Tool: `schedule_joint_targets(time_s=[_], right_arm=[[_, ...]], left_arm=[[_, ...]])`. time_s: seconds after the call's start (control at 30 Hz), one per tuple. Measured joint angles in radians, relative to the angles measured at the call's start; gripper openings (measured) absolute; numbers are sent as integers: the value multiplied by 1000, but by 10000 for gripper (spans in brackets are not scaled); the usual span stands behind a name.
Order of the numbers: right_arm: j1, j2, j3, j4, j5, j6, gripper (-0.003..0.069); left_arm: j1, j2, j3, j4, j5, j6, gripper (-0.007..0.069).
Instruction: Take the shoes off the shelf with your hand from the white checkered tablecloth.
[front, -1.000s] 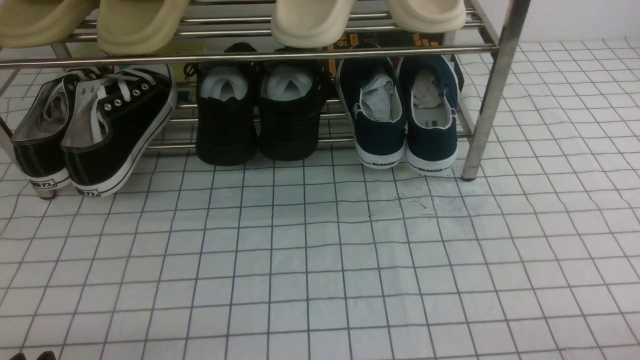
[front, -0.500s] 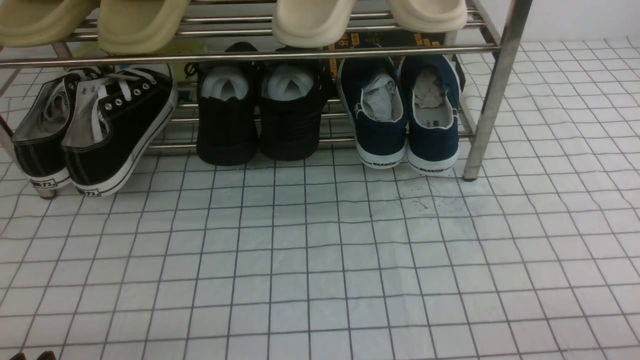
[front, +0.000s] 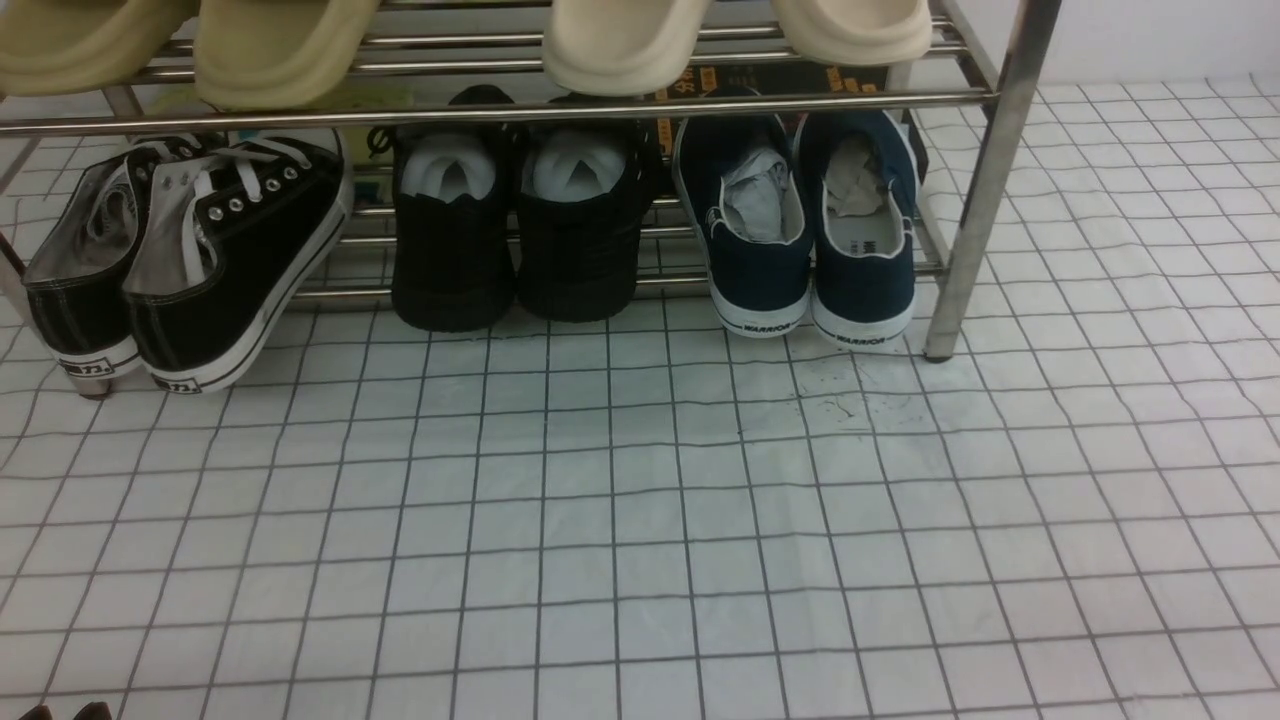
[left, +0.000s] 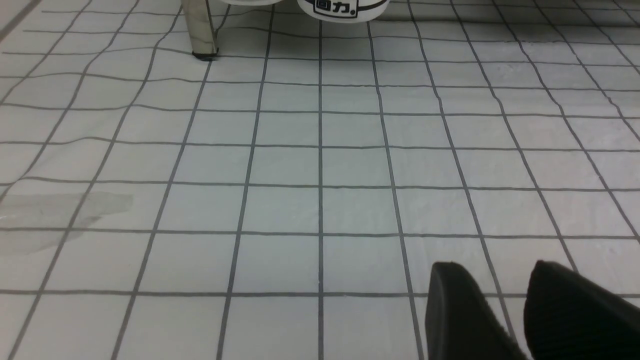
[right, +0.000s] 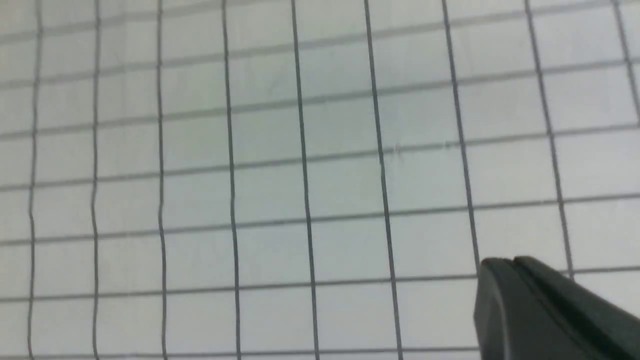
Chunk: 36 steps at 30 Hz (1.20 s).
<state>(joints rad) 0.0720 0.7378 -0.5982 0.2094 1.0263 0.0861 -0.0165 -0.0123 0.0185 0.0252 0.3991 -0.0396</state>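
Observation:
The navy blue slip-on shoes (front: 810, 240) stand side by side, heels toward me, at the right end of the chrome shelf's (front: 985, 190) lowest tier, stuffed with crumpled paper. The shelf stands on the white checkered tablecloth (front: 640, 520). My left gripper (left: 495, 265) is open and empty, low over bare cloth near the shelf's left leg (left: 200, 30). My right gripper (right: 506, 261) is shut and empty over bare cloth. Neither arm reaches the shoes. Only two dark fingertips (front: 95, 711) show at the bottom left edge of the front view.
Black lace-up sneakers (front: 190, 260) lean at the tier's left and all-black shoes (front: 515, 230) stand in the middle. Beige slippers (front: 620, 40) rest on the upper tier. A sneaker heel (left: 342, 6) shows in the left wrist view. A scuffed patch (front: 850, 400) marks the cloth before the navy shoes.

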Motion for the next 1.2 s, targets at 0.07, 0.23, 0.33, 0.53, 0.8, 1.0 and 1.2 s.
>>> schedule_joint_targets(time_s=[0.07, 0.23, 0.33, 0.53, 0.8, 1.0, 1.2], right_arm=[[0, 68, -22, 75, 1, -78, 2], [0, 212, -113, 290, -1, -302, 31], [26, 338, -218, 408, -13, -439, 91], [234, 607, -489, 388, -92, -481, 253], [402, 907, -861, 105, -139, -285, 414], [442, 1114, -1129, -69, -202, -165, 461], [443, 1212, -1186, -79, -264, -153, 462]], left_arm=[[0, 0, 0, 0, 0, 0, 239], [0, 0, 0, 0, 0, 0, 239], [0, 0, 0, 0, 0, 0, 239], [0, 0, 0, 0, 0, 0, 239], [0, 0, 0, 0, 0, 0, 239], [0, 0, 0, 0, 0, 0, 239], [0, 0, 0, 0, 0, 0, 239]])
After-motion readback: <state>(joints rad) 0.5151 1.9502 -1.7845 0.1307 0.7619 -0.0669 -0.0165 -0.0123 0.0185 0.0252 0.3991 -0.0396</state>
